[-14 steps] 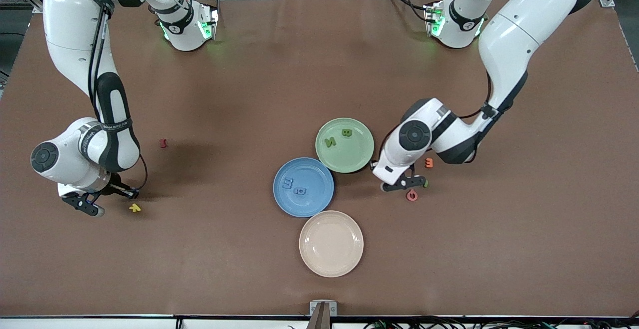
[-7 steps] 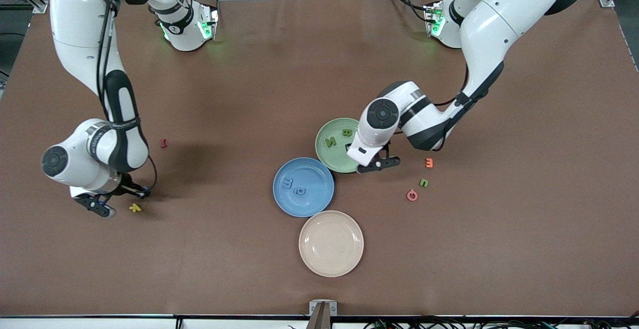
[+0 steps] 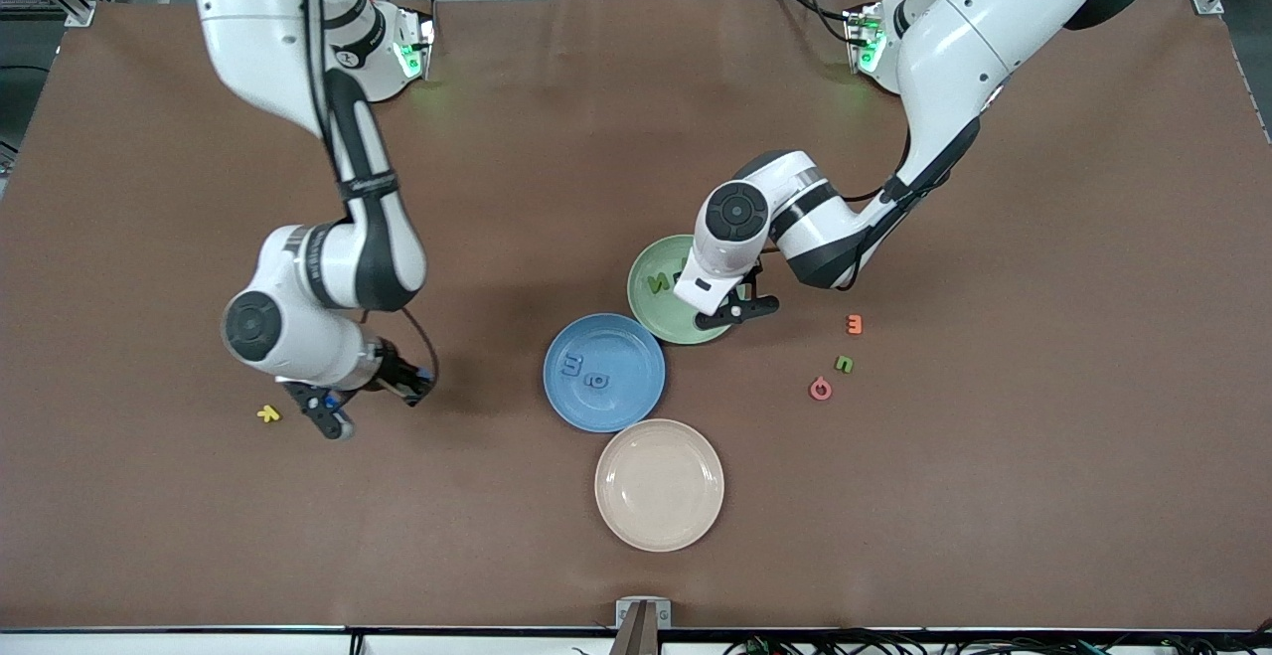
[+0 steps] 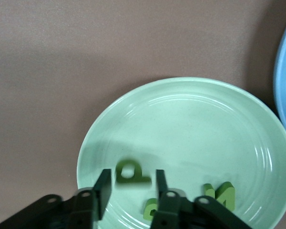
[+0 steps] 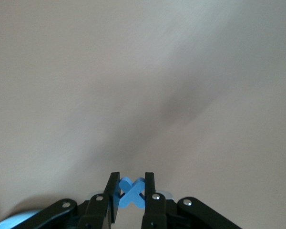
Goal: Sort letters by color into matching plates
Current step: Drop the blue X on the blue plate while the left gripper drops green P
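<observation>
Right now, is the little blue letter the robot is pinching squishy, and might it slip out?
Probably light: the blue letter sits pinched in the right gripper without sagging. It looks like foam, so likely slightly squishy. Its matte surface should resist slipping.

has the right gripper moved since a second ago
Yes. The right gripper, shut on a blue letter, has passed the yellow letter toward the blue plate.

Lab: aluminium-framed robot table (image 3: 149, 536)
</observation>
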{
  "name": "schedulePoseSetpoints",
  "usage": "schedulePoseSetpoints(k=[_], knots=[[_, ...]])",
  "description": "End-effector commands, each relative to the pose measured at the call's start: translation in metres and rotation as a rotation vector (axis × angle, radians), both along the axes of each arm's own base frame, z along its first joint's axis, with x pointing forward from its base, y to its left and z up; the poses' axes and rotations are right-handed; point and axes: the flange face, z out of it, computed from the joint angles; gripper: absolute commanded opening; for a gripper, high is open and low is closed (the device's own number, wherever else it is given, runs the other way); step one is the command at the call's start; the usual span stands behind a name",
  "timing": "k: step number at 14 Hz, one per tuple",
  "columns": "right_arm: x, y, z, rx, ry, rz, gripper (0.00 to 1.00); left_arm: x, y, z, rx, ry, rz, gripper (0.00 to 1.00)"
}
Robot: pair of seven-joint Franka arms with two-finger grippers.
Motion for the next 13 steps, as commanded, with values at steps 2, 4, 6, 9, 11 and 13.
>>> schedulePoseSetpoints(k=[2,4,6,9,11,13], knots=[[-0.023,0.095,0.004,0.037,0.025,-0.112,0.00,0.001,0.005,0.006,0.017,-0.014,0.000,0.94],[-0.043,0.145,0.005,0.058,-0.006,-0.129,0.02,0.006,0.012,0.008,0.019,-0.017,0.007,0.95],[-0.060,0.178,-0.003,0.058,-0.019,-0.141,0.02,0.021,0.031,0.009,0.015,-0.018,0.001,0.95],[-0.070,0.194,-0.007,0.056,-0.016,-0.141,0.18,0.045,0.071,0.013,0.015,-0.021,-0.051,0.95],[-0.071,0.196,-0.006,0.056,-0.022,-0.138,1.00,0.061,0.097,0.013,0.010,-0.022,-0.079,0.95],[-0.070,0.195,-0.005,0.056,-0.022,-0.135,1.00,0.079,0.127,0.015,0.013,-0.039,-0.116,0.95]])
